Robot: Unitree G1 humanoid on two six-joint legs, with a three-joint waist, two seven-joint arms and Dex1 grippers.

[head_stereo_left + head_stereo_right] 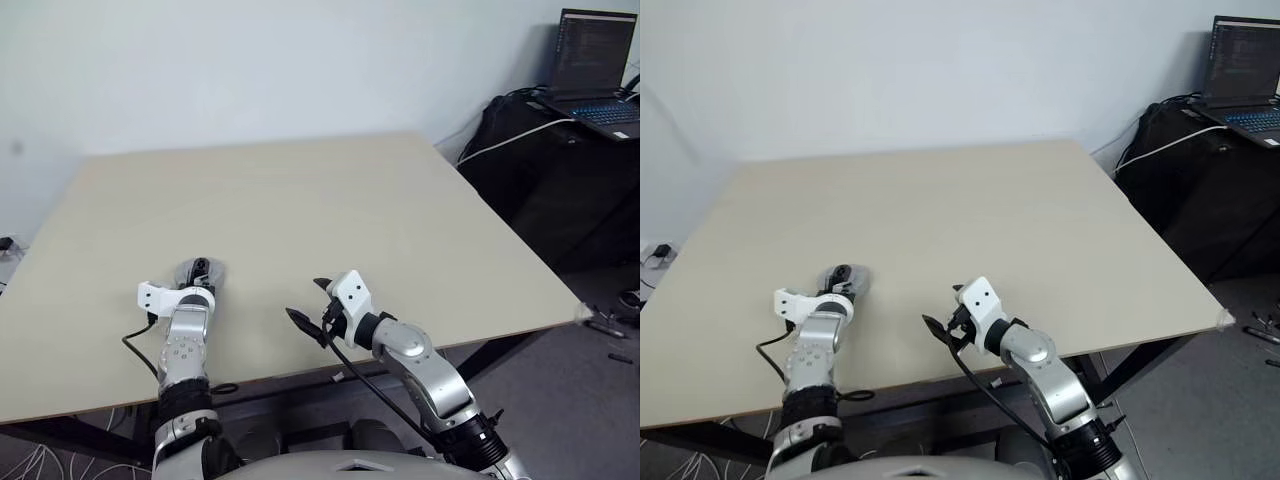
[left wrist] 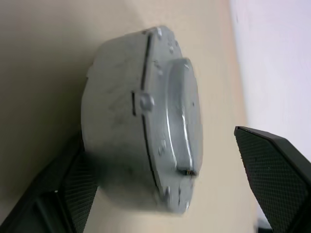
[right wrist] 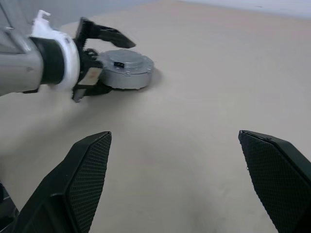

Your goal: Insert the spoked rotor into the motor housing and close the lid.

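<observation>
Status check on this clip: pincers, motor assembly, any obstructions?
Left pincer open, straddling the closed motor housing, lid on. Right pincer open, empty, off to the side. Table around it bare.

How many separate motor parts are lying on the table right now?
1: a closed grey motor assembly with the lid on top, resting on the table between the left gripper's open fingers. The rotor may be hidden inside.

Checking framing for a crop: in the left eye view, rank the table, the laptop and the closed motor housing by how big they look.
1. table
2. laptop, farther from the camera, so this is apparent size alone
3. motor housing, partly hidden by the left gripper
</observation>
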